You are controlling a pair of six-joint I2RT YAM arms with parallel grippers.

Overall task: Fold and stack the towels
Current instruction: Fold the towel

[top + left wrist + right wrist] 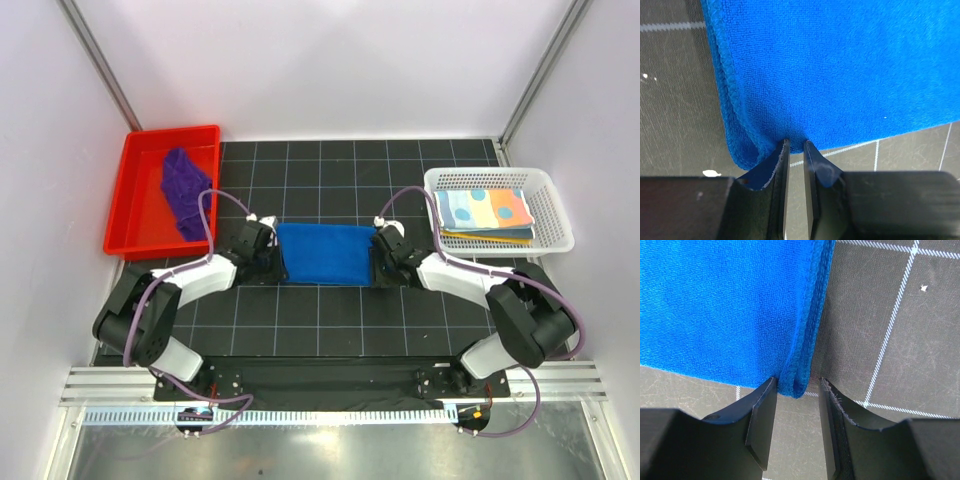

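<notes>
- Royal blue terry at the middle of the dark gridded worktop [330,180]: we see the blue towel [322,253] lying flat as a wide rectangle between the two arms.
- Its side edges show a doubled hem in both wrist views, so we read it as folded over once.
- The left claw [796,144] sits at the towel's near left corner. Its jaws stand only a narrow slit apart, tips right against the hem. We cannot tell whether they pinch the cloth.
- The right claw [797,380] is at the near right corner, released. Its jaws stand well apart around the hem, one finger touching the cloth and the other clear of it.
- The purple towel [183,190] lies crumpled in the red tray [120,200] at the far left.
- The patterned towel [485,210] lies folded in the white basket [555,215] at the far right.
</notes>
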